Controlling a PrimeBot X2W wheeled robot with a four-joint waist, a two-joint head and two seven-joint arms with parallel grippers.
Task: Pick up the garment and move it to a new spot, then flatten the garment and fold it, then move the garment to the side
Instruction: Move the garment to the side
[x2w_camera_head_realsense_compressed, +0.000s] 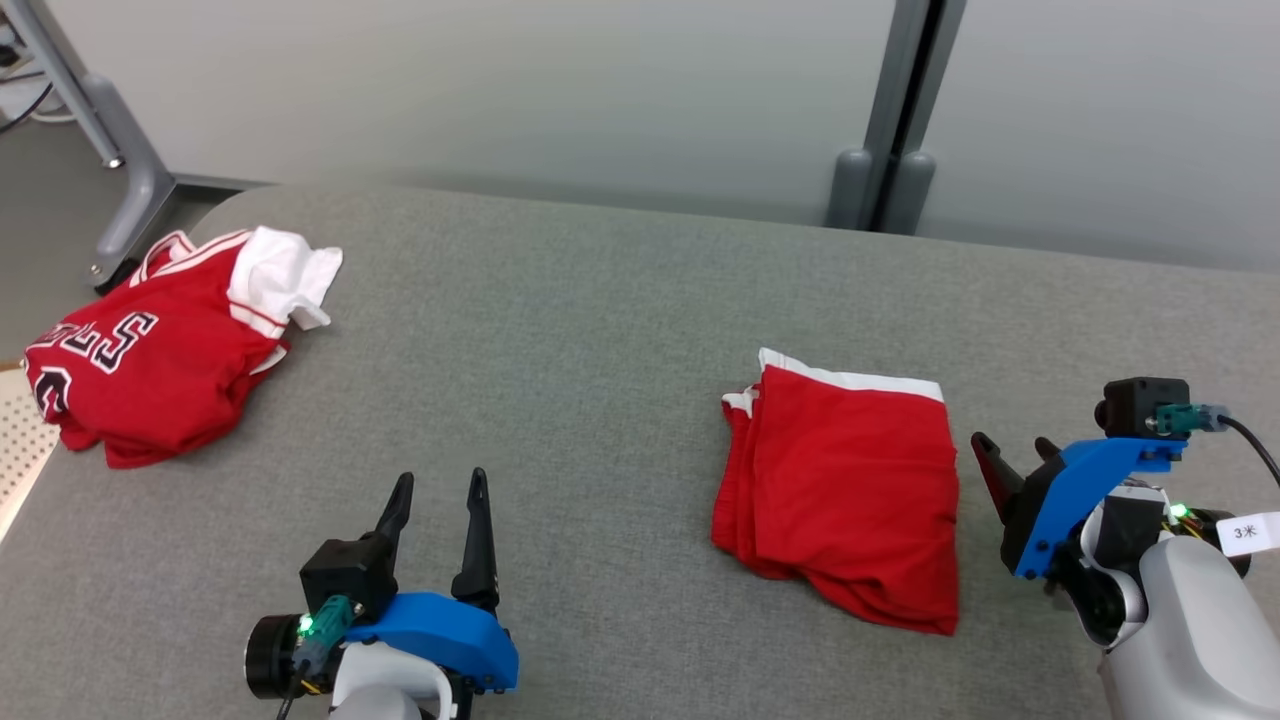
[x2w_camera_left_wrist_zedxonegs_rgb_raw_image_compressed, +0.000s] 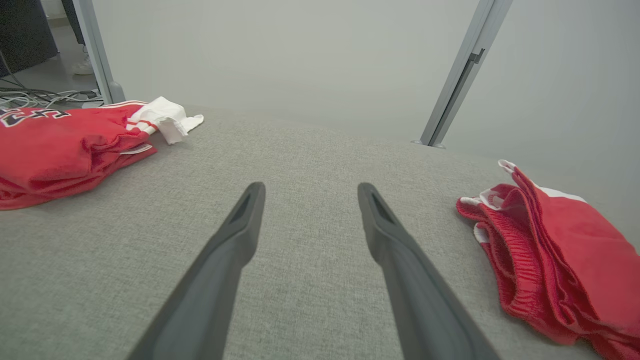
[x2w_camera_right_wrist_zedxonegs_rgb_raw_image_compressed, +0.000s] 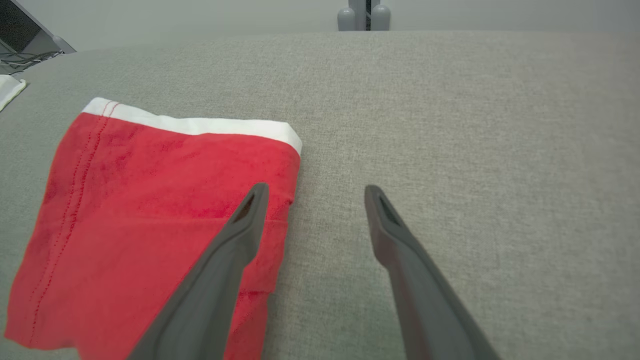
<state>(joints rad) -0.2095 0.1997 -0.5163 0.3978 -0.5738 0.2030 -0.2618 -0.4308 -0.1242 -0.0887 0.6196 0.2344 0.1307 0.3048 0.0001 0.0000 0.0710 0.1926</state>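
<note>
Jaws spread, empty, on left gripper (x2w_camera_head_realsense_compressed: 440, 477) and right gripper (x2w_camera_head_realsense_compressed: 1012, 442); folded red shorts (x2w_camera_head_realsense_compressed: 845, 480) lie on woven grey desk (x2w_camera_head_realsense_compressed: 600, 300).

Soft, diffuse light fell evenly from overhead, fairly bright. Faint shadows edged the red shorts (x2w_camera_head_realsense_compressed: 840, 480) on the desk (x2w_camera_head_realsense_compressed: 600, 330). Both wrist views bowed outward at their edges.

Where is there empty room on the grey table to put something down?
The biggest bare patch is the middle of the grey table, between the crumpled red jersey on the left and the folded red shorts on the right. The far strip behind the shorts is bare too. It is tight between the shorts and the right gripper.
</note>
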